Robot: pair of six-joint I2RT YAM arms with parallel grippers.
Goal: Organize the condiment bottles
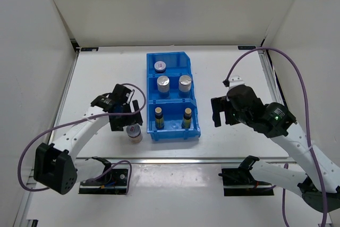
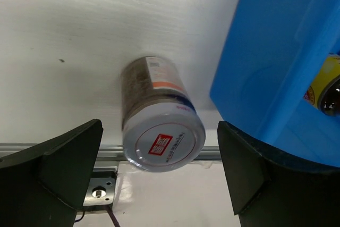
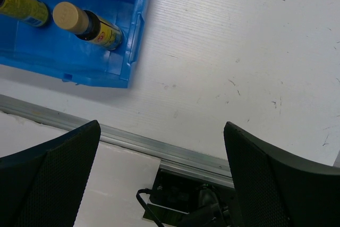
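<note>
**A:** Where do the bottles sit?

**B:** A blue bin (image 1: 175, 133) lies along the middle of the tabletop (image 1: 106, 67). Its three compartments run from the far edge toward the near edge. The far compartment holds a lone jar (image 1: 160, 67) with a silver lid. The middle one holds a pair of jars (image 1: 163, 83) of the same kind. The near one holds two slim bottles (image 1: 159, 117) with tan caps, standing side by side.

**A:** So like goes with like?

**B:** It appears so. One loose jar (image 1: 134, 133) is outside the bin. It stands on the tabletop close to the near edge, just beside the bin's near left corner.

**A:** What is the left arm doing?

**B:** The left gripper (image 2: 159, 127) hangs over that loose jar. Its fingers (image 2: 58, 168) are spread wide, one on each side of the lid, and neither touches it. It holds nothing. The straddle looks like the set-up for a pinch on the jar's sides.

**A:** And the right arm?

**B:** The right gripper (image 1: 218, 111) is also spread wide and empty. It hovers over bare tabletop to the right of the bin, apart from it, probably to keep out of the way.

**A:** Where should the loose jar go?

**B:** Probably the far compartment, which holds only one jar and seems to have room.
</note>
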